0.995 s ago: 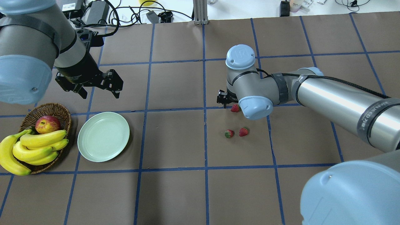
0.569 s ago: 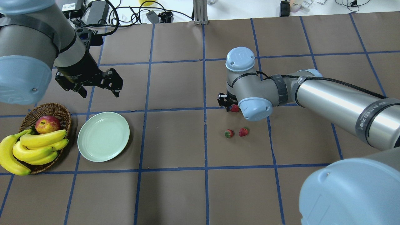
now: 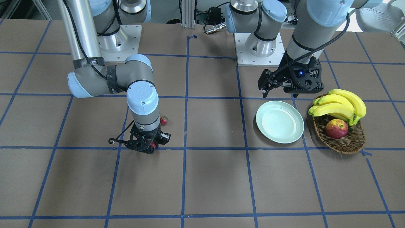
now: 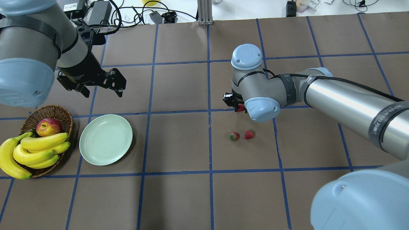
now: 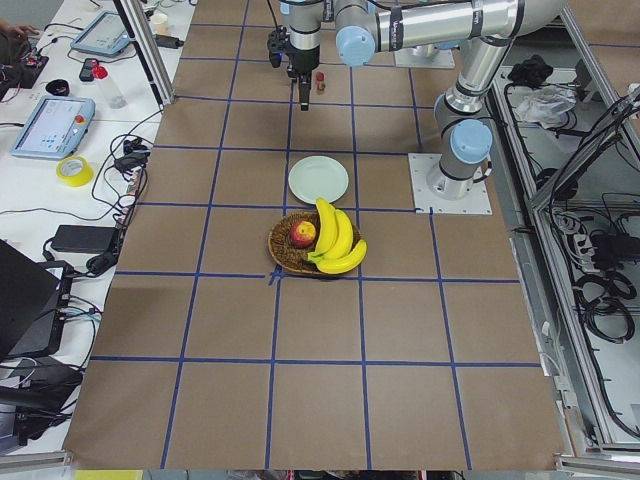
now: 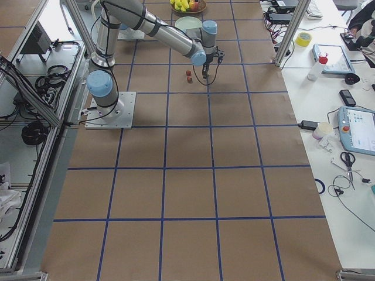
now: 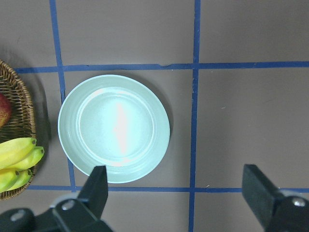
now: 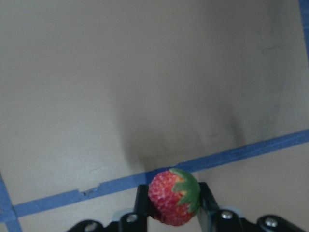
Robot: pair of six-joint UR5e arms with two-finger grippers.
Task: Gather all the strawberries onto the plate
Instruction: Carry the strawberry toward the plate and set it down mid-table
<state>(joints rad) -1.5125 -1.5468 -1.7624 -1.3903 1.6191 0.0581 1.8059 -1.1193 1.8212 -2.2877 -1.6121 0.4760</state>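
My right gripper (image 8: 173, 205) is shut on one strawberry (image 8: 173, 197), red with a green cap, held just above the blue tape line. From overhead this strawberry (image 4: 240, 108) peeks out under the right gripper (image 4: 238, 107). Two more strawberries (image 4: 234, 136) (image 4: 249, 134) lie side by side on the table a little nearer the robot. The mint-green plate (image 4: 105, 139) sits empty at the left. My left gripper (image 4: 102, 92) hovers open just beyond the plate (image 7: 114, 128), its fingers (image 7: 96, 186) wide apart and holding nothing.
A wicker basket (image 4: 64, 112) left of the plate holds bananas (image 4: 35, 150) and an apple (image 4: 48, 126). Cables and power bricks (image 4: 99, 12) lie along the far table edge. Brown table squares between the plate and the strawberries are bare.
My right gripper has shut on the far strawberry. The left arm has barely shifted.
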